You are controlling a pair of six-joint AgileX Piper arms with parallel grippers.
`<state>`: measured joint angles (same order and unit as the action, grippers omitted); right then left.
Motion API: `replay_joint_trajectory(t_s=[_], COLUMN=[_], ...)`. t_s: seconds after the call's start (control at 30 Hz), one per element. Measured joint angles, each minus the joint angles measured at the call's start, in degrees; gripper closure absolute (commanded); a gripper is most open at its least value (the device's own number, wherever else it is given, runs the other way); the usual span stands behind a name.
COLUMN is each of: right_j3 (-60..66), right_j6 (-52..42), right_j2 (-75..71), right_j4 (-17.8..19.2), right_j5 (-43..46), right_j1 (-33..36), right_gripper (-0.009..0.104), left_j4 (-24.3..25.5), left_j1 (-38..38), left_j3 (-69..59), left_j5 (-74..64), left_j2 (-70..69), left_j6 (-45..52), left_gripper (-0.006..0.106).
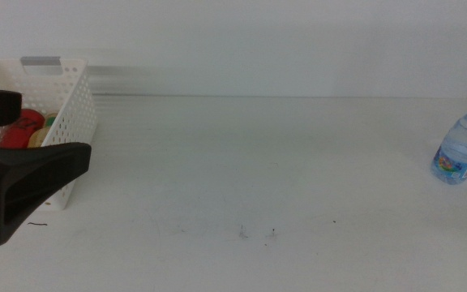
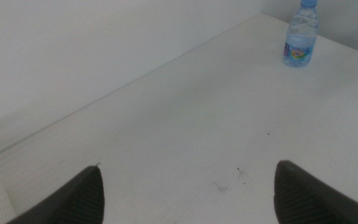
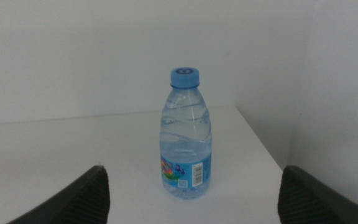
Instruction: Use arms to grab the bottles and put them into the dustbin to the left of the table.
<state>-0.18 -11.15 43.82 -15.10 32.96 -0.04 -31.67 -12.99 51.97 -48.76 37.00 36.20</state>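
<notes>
The middle view shows the dustbin (image 1: 63, 122), red can (image 1: 21, 128) inside, half hidden behind the wide-open, empty left gripper (image 1: 10, 134); right gripper (image 3: 191, 193), gaping and empty, faces the water bottle (image 3: 186, 134).

A plain white wall (image 1: 258, 40) stands behind everything, smooth and bare. Soft, even light falls on it. Near the wall's bottom edge there is a thin grey shadow line.
</notes>
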Motion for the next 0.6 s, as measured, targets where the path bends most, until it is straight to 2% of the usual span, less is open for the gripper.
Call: replay_joint_trajectory(t_s=[0.6], right_j3=[0.0], right_j6=[5.1], right_j2=[20.1], right_j4=[0.6], right_j5=[18.0], right_j1=[0.0], right_gripper=[0.010], left_j4=[0.0], left_j1=[0.0], left_j3=[0.0], left_j5=[0.1], left_j2=[0.0], left_j6=[0.0], left_gripper=[0.007])
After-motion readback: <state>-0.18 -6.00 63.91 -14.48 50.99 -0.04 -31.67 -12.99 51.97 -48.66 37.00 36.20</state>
